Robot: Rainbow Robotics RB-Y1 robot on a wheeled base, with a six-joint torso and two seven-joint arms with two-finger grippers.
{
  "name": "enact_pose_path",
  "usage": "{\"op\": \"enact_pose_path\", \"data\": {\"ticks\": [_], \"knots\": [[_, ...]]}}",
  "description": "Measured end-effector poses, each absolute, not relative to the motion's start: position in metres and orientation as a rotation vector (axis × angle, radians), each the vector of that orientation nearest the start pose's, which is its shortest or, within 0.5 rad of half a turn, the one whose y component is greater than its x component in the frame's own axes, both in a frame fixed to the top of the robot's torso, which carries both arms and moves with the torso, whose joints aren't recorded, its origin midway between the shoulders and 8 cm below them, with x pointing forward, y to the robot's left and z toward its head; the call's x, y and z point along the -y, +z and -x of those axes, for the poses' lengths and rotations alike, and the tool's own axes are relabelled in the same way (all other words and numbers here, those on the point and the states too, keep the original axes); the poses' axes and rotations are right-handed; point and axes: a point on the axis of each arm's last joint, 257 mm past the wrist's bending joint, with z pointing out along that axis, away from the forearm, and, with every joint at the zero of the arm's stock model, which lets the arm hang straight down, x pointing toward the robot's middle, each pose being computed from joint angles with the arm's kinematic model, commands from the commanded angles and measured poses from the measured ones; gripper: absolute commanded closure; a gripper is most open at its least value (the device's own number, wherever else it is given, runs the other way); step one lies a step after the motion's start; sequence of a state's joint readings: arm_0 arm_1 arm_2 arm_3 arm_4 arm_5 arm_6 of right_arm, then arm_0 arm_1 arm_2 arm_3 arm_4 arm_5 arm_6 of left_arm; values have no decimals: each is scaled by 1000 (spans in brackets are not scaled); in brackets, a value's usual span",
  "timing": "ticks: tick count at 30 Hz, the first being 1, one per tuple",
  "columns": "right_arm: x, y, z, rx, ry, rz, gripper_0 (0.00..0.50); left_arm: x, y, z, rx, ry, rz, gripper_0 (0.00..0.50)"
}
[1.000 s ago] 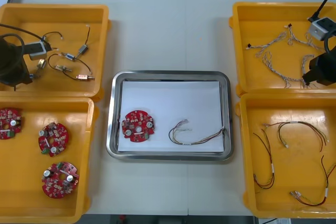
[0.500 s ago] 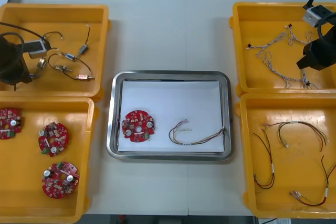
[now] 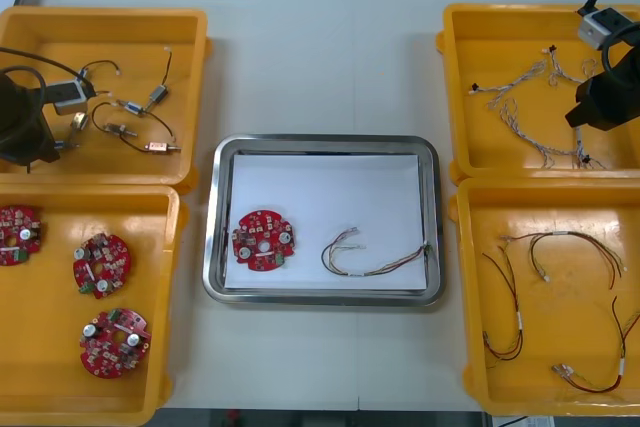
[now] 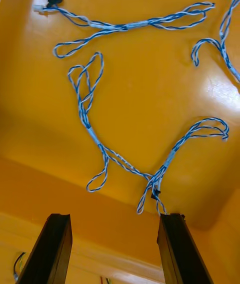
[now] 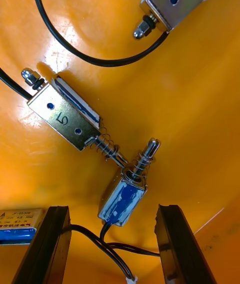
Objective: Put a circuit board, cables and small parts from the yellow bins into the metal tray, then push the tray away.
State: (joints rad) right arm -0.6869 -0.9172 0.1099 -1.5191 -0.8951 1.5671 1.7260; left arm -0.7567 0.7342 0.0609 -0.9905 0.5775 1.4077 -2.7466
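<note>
Blue and white cables [image 4: 92,134] just beyond the spread right tool [image 4: 115,216]

The right gripper [image 4: 114,221] has drawn back from the near wall of the far yellow plastic bin [image 3: 500,37] on the right of the bench [image 3: 320,67]. It now hangs farther from the robot, above the twisted blue and white cables [image 4: 88,128]. In the last half-second it barely shifts.
</note>
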Motion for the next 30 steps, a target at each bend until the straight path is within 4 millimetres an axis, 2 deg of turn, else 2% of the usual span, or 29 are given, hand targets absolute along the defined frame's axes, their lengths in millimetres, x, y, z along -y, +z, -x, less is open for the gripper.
{"op": "enact_pose_path", "data": {"ticks": [11,13,14,17,20,25,30], "knots": [[402,-154,-549,-2572,-79,356,0,-448,-227,-562,-2411,414,-1330,0],[407,-156,-550,-2575,-75,332,0,-447,-227,-563,-2407,417,-1330,49],[409,-157,-551,-2576,-74,322,0,-446,-227,-564,-2405,418,-1331,114],[416,-160,-555,-2583,-76,286,0,-444,-227,-566,-2401,423,-1332,359],[424,-162,-560,-2585,-96,224,0,-445,-228,-566,-2401,426,-1330,500],[435,-159,-567,-2571,-158,106,5,-445,-228,-566,-2401,427,-1329,500],[437,-158,-577,-2539,-200,60,12,-445,-228,-566,-2401,427,-1329,500]]}}
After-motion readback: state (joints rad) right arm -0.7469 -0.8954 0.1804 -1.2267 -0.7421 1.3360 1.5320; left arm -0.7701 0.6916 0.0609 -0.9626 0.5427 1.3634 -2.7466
